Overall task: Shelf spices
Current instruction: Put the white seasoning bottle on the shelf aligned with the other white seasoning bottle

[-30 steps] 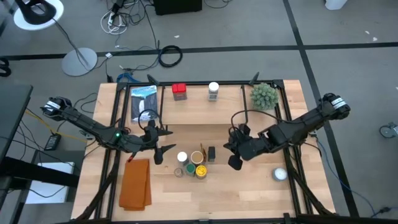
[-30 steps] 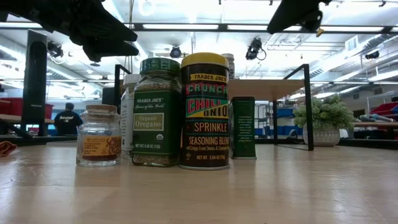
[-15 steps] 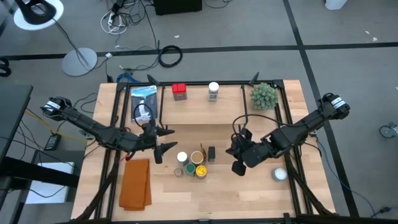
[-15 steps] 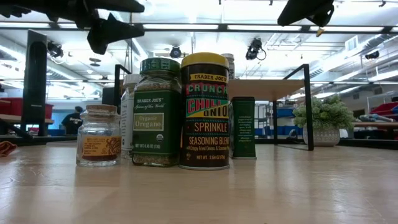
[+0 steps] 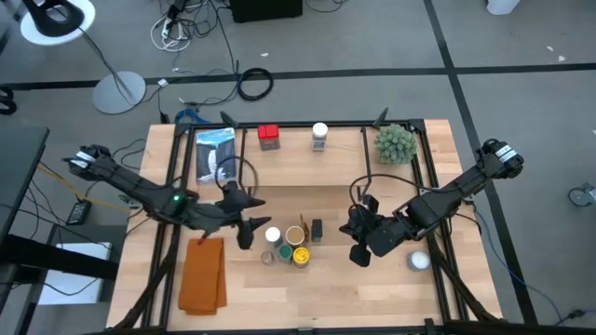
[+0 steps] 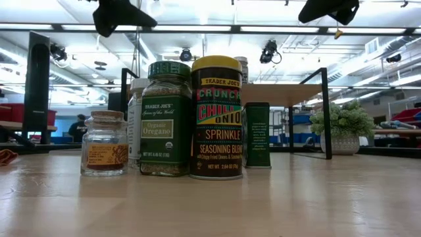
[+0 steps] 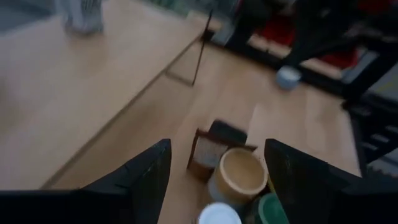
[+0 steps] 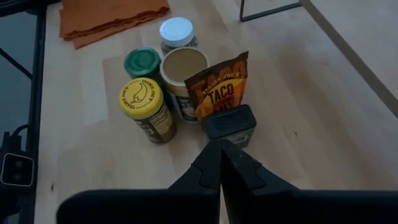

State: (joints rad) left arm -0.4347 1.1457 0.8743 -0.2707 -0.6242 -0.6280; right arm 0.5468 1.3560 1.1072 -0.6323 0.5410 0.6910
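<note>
The spices stand in a cluster (image 5: 289, 245) on the tabletop in front of the shelf (image 5: 354, 163). It holds a yellow-lid jar (image 8: 142, 98), a green-lid jar (image 8: 143, 62), a tan-lid jar (image 8: 185, 64), a white-lid jar (image 8: 176, 31), a taco packet (image 8: 217, 93) and a dark tin (image 8: 231, 123). A red tin (image 5: 269, 137) and a white-lid jar (image 5: 319, 136) stand on the shelf. My left gripper (image 5: 247, 221) hovers open just left of the cluster, raised above it (image 6: 122, 13). My right gripper (image 8: 221, 144) is shut, to the cluster's right and above the table.
A green spiky plant ball (image 5: 395, 142) sits on the tabletop right of the shelf. An orange cloth (image 5: 203, 274) lies near the left front edge, a blue-and-black package (image 5: 216, 154) at far left. A white round object (image 5: 419, 261) lies right of the right gripper.
My left gripper has moved right toward the spice cluster and turned, staying open. My right gripper has drifted a little toward the table's near edge. The spices have stayed where they were.
</note>
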